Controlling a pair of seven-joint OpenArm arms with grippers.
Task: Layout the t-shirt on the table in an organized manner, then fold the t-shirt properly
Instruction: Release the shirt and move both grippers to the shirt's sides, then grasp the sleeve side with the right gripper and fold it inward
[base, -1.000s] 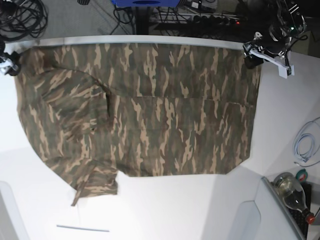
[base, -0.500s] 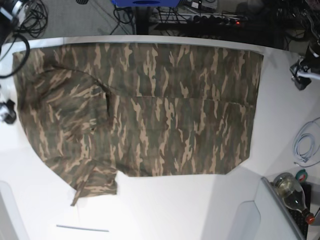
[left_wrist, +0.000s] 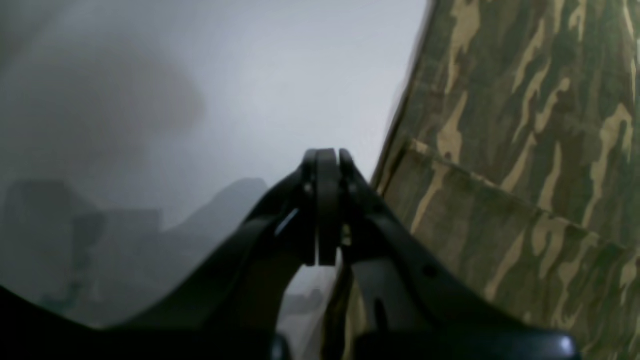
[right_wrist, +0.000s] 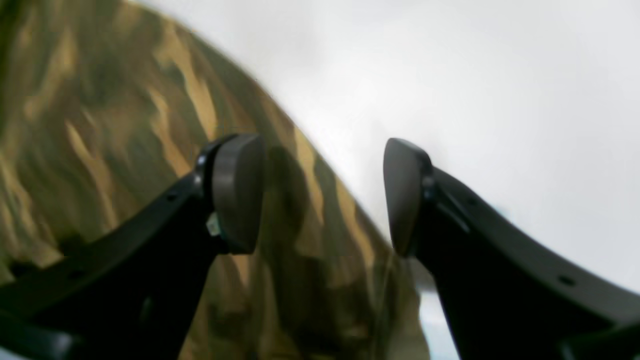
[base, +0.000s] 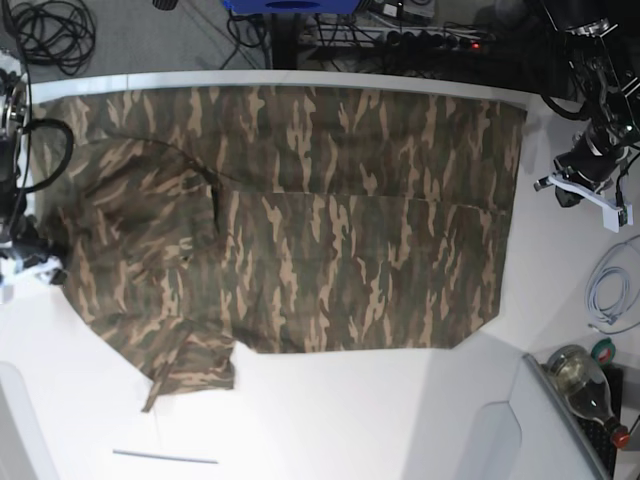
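Observation:
The camouflage t-shirt (base: 300, 220) lies spread flat across the white table (base: 330, 420), with one sleeve folded near the front left (base: 190, 365). My left gripper (base: 572, 190) hovers over bare table just off the shirt's right edge. In the left wrist view it (left_wrist: 322, 160) is shut with nothing between its fingers, and the t-shirt (left_wrist: 525, 150) lies beside it. My right gripper (base: 30, 265) is at the shirt's left edge. In the right wrist view it (right_wrist: 320, 195) stands open and empty above the edge of the t-shirt (right_wrist: 125, 130).
A coiled white cable (base: 612, 290), a roll of tape (base: 603, 350) and a glass bottle (base: 585, 390) sit at the right edge. A thin grey strip (base: 165, 457) lies near the front left. Black cables (base: 45, 30) lie beyond the far edge.
My left gripper has shut and come nearer along the shirt's right side. The right arm has also come nearer along the left side. The shirt's far corners were let go and lie flat.

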